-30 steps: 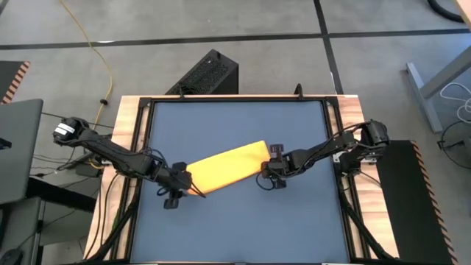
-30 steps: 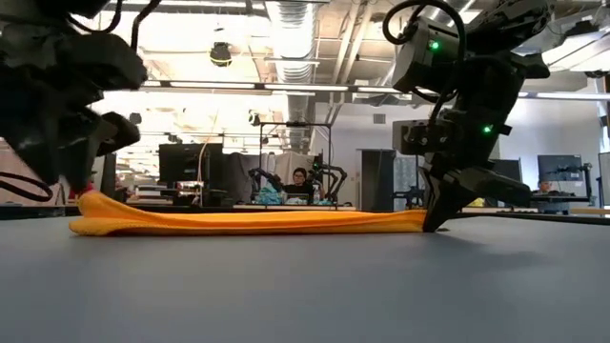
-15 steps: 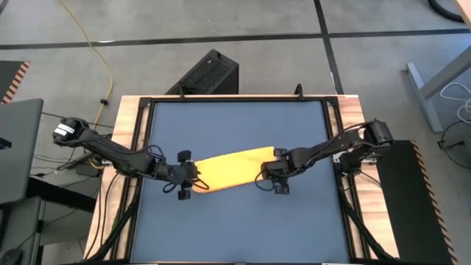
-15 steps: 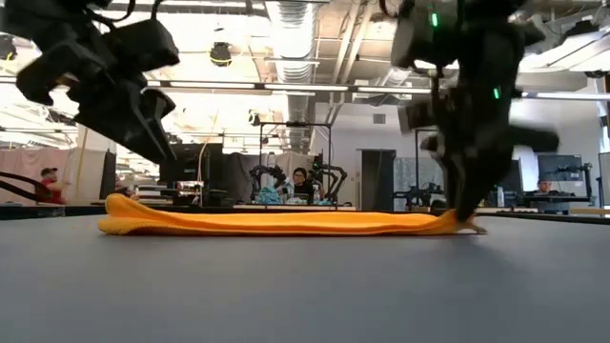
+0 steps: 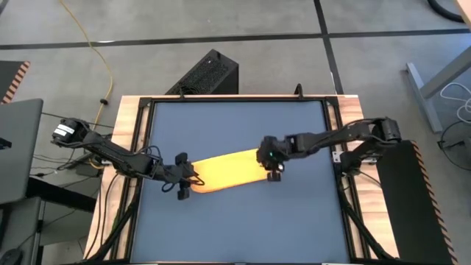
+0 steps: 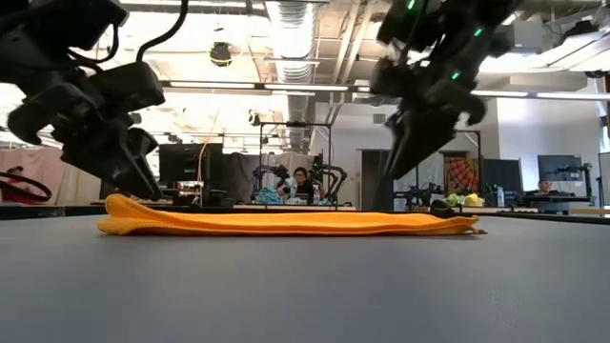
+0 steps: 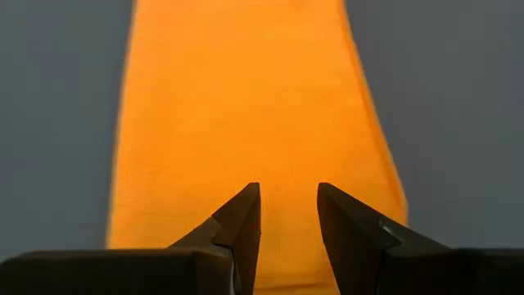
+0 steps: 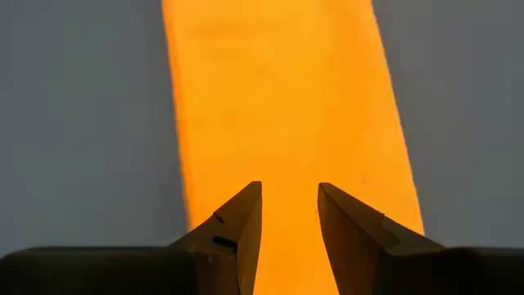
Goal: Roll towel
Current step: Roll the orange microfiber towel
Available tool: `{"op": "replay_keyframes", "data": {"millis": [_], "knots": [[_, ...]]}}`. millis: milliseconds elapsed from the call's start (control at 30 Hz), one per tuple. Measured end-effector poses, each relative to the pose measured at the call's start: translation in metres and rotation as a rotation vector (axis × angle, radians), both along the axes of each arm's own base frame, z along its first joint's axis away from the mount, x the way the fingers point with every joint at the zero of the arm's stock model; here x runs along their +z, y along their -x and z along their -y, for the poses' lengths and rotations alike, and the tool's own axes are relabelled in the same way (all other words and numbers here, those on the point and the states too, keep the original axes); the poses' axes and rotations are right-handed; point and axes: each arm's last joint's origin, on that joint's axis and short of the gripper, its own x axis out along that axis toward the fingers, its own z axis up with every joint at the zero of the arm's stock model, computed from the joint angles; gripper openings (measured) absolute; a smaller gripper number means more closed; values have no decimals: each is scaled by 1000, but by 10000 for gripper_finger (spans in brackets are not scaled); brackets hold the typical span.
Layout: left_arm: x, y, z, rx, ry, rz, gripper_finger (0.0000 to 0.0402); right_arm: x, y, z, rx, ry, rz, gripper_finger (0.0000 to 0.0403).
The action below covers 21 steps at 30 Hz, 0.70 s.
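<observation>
The table (image 5: 235,221) carries the towel (image 5: 224,171), a long flat strip lying across its middle. The left gripper (image 5: 188,180) hangs over its left end, the right gripper (image 5: 266,163) above its right end. Both sets of fingers stand slightly parted, holding nothing.

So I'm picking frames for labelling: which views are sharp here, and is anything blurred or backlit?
Low view: both grippers, left and right, are dark silhouettes against bright ceiling lights and slightly smeared. The flat yellow-orange cloth towel is crisp. High view: evenly lit, sharp. Both wrist views: towel evenly lit, its weave soft, and the fingers clear-edged.
</observation>
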Motion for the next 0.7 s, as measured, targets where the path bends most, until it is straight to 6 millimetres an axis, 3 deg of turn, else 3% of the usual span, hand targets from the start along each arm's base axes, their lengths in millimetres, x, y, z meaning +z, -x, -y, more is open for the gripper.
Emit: {"op": "replay_keyframes", "data": {"millis": [333,533,700], "knots": [[-9,2,-2,130,69,-14,58,-22,1,62,-112,-1,103,133],[-21,-1,-12,208,50,-82,6,-42,15,74,-125,-79,41,133],[-29,-5,-31,293,17,-122,2,-62,33,73,-171,-102,-19,132]]}}
